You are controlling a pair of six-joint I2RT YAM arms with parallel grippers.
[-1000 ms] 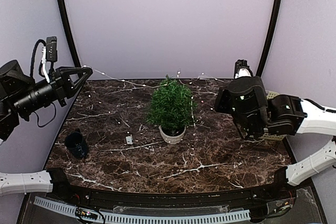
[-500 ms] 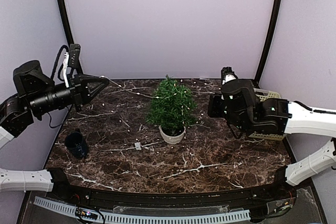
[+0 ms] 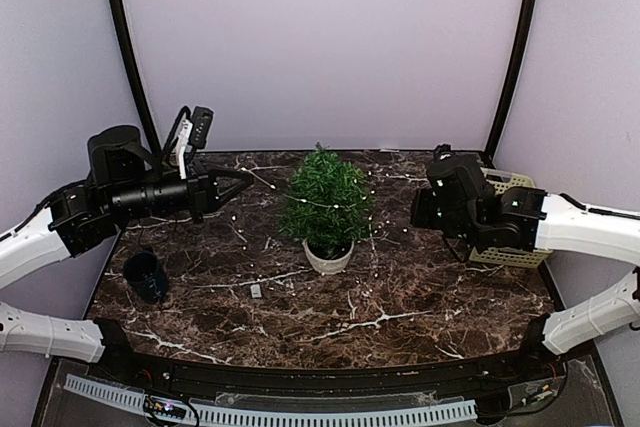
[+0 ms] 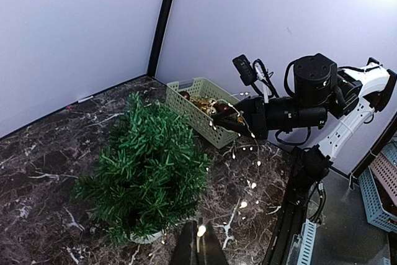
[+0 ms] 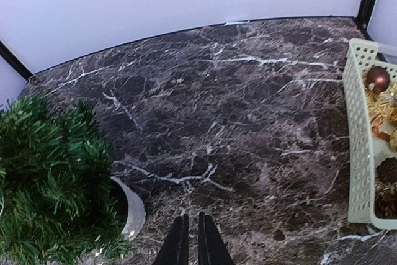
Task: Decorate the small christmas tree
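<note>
small christmas tree [image 3: 325,202]: it stands in its white pot [image 3: 328,259] near the middle of the bench [image 3: 400,297], between my two pincers.
left pincer [image 3: 240,187]: clamped fully shut on the fairy-light string [image 4: 252,185], with a lit bead right at my fingertips. It is level with the tree's upper half, just to its left.
right pincer [image 5: 189,243]: closed to a thin slit. From my left wrist I can see lit wire hanging from its tip, so I judge it is pinching the other end. It is well above the bench, to the right of the tree.
just changed: over the last second my left arm swung in from the back-left corner towards the tree. The wire, which ran behind the treetop, now crosses the foliage. The battery box [image 3: 255,290] has been dragged nearer the front edge.
what that means: I reckon the first loop of lights is landing on the branches. It is draped, not yet wound round.
basket [image 5: 356,153]: it sits at the right edge with the baubles inside.
tree axis: the long axis is vertical, with the tip straight up, the pot flat on the bench, and no lean that I can make out.
</note>
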